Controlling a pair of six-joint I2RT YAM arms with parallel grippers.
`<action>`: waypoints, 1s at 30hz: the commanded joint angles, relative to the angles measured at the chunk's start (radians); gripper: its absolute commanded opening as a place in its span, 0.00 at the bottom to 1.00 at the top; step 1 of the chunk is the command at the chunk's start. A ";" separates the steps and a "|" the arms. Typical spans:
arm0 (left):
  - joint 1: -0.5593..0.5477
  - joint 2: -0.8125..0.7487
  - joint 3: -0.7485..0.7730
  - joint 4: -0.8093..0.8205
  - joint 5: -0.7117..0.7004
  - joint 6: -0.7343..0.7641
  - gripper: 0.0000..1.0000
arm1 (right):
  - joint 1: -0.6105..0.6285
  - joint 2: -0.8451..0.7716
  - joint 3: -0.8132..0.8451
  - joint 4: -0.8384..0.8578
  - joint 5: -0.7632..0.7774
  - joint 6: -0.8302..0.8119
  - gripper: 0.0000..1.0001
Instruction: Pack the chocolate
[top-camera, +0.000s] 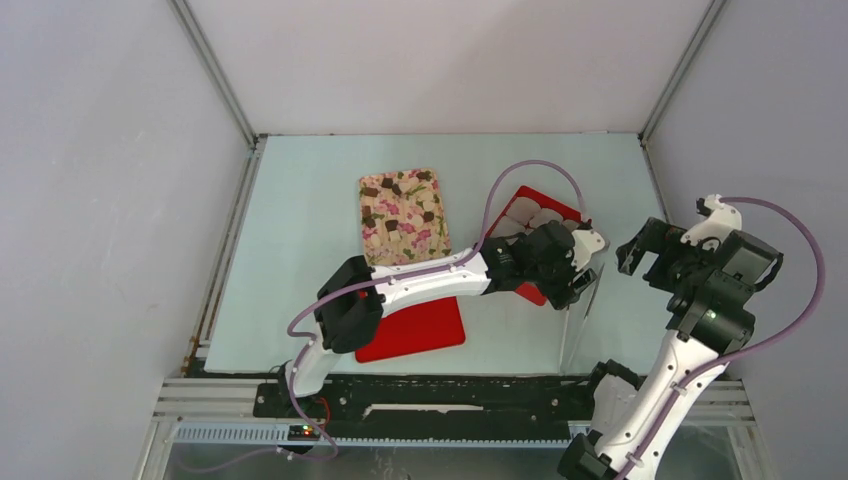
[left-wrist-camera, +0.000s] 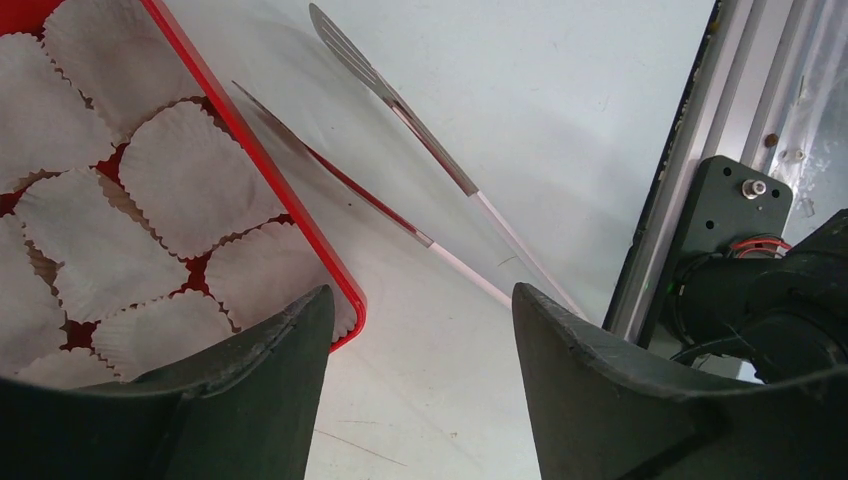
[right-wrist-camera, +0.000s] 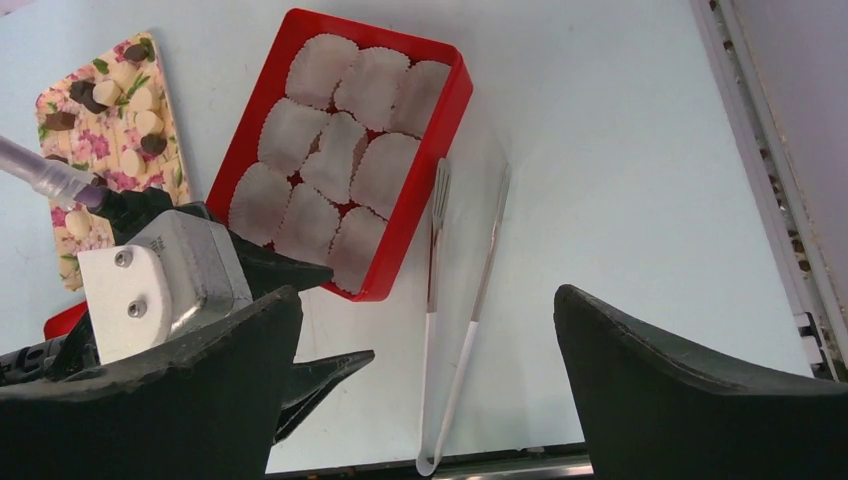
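Observation:
The chocolate (top-camera: 392, 225), small dark brown and pale tan lumps, lies on a floral cloth (top-camera: 402, 240) at the back middle; it also shows in the right wrist view (right-wrist-camera: 105, 92). A red tray (top-camera: 560, 204) lined with empty white paper cups (left-wrist-camera: 190, 180) stands right of the cloth. My left gripper (top-camera: 572, 285) is open and empty, low over the tray's near right corner (left-wrist-camera: 345, 295). Metal tongs (top-camera: 583, 305) lie on the table just right of it. My right gripper (top-camera: 645, 262) is open and empty, raised to the right of the tray.
A flat red lid (top-camera: 415, 330) lies near the front edge under the left arm. The tongs (right-wrist-camera: 470, 320) point towards the tray (right-wrist-camera: 420, 160), their bend at the table's front rail. Grey walls enclose the table on three sides.

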 joint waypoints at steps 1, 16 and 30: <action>-0.005 -0.057 -0.014 0.030 0.001 -0.032 0.73 | 0.014 -0.050 -0.009 0.075 -0.043 0.019 0.99; -0.005 -0.026 0.032 -0.055 -0.058 -0.038 0.66 | 0.042 -0.058 -0.030 0.056 -0.213 -0.057 0.99; -0.042 0.097 0.078 -0.051 -0.228 -0.447 0.47 | 0.085 -0.032 -0.035 0.067 -0.131 -0.002 0.97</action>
